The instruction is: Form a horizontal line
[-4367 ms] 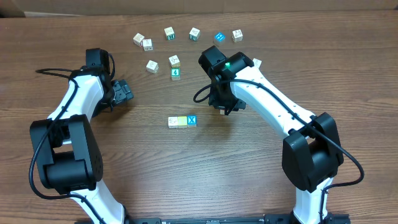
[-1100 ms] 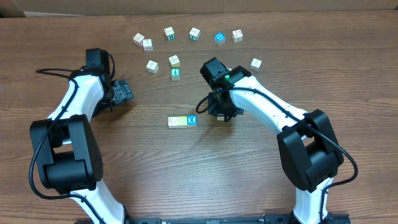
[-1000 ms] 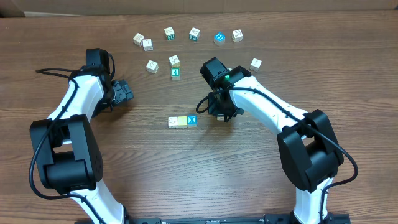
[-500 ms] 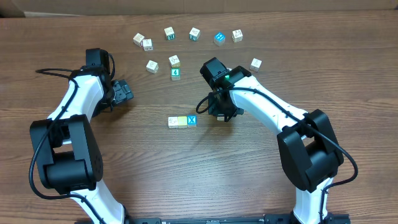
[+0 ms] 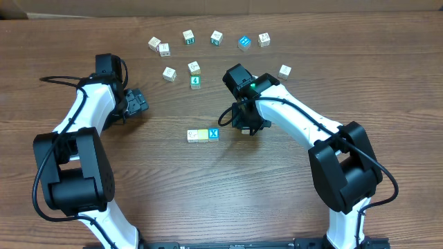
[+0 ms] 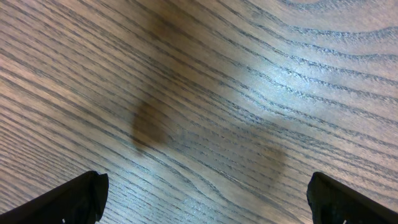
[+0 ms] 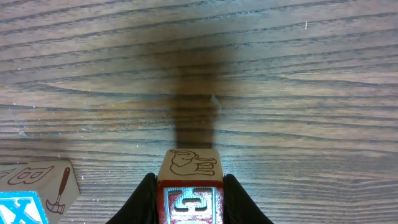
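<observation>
1. We saw the right claw (image 7: 189,200) gripping the red-faced cube (image 7: 188,167), a brown animal sketch on its pale side, near the blue X cube (image 5: 213,133).
2. White cube (image 5: 192,135), pale yellow cube (image 5: 203,135) and blue X cube touched in a row on the bench (image 5: 277,194).
3. The left claw (image 6: 205,199) stood open.

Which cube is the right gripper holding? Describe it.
Look mid-table, just right of the three-cube row. There the right gripper pinches the red-faced cube. Unlike the row's blue X cube, it shows a red letter face and a brown animal drawing.

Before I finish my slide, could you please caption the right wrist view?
Right gripper shut on the red-faced cube, near the blue X cube.
</observation>
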